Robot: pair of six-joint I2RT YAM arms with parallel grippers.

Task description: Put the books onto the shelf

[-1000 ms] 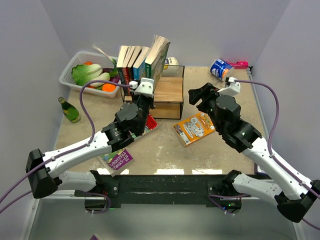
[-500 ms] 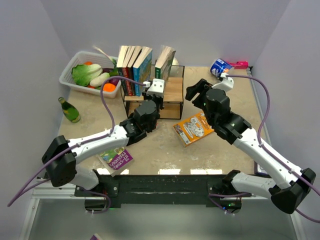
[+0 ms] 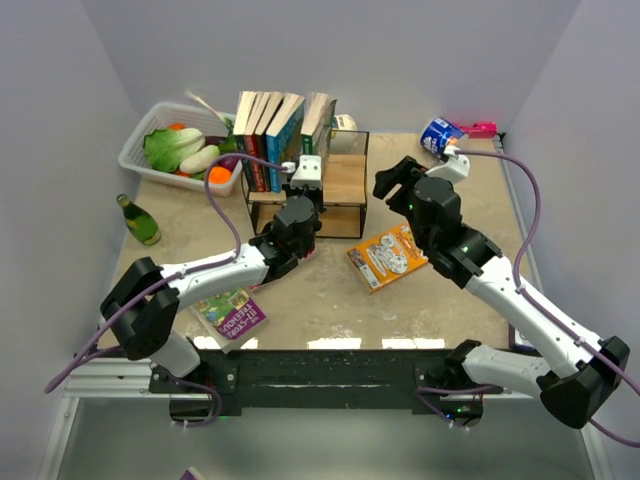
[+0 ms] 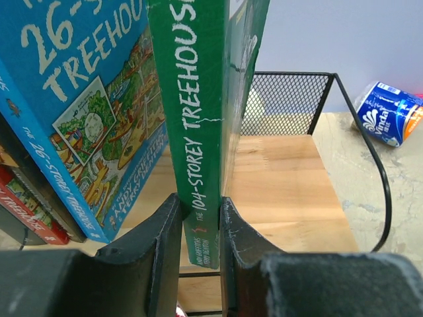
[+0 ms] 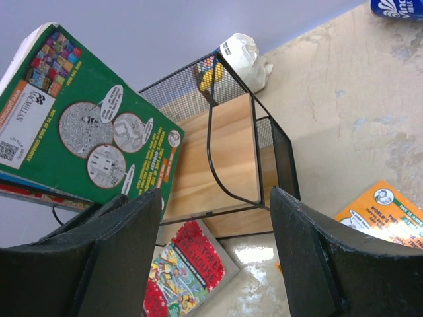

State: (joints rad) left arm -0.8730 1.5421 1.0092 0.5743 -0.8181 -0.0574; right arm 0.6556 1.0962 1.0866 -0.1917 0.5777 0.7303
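The shelf (image 3: 342, 184) is a black wire rack with a wooden top board (image 4: 291, 178). Several books (image 3: 264, 128) stand upright on its left part, a blue one (image 4: 79, 112) outermost. Beside them stands a green book (image 4: 198, 99), with my left gripper (image 4: 200, 209) shut on the foot of its spine; the same green book (image 3: 318, 122) is upright on the board. My right gripper (image 5: 215, 195) hangs open to the right of the shelf, nothing between its fingers. On the table lie an orange book (image 3: 388, 256), a red book (image 5: 182, 274) and a purple-and-green book (image 3: 232, 315).
A white basket (image 3: 137, 140) of vegetables stands at the back left, with a green bottle (image 3: 140, 220) standing in front of it. A blue can (image 3: 440, 135) and a pink object (image 3: 480, 128) lie at the back right. A white crumpled item (image 5: 244, 53) sits behind the shelf.
My left arm has reached forward and brought the green book from a tilt to upright beside the row. The right gripper shifted slightly towards the shelf, still open.
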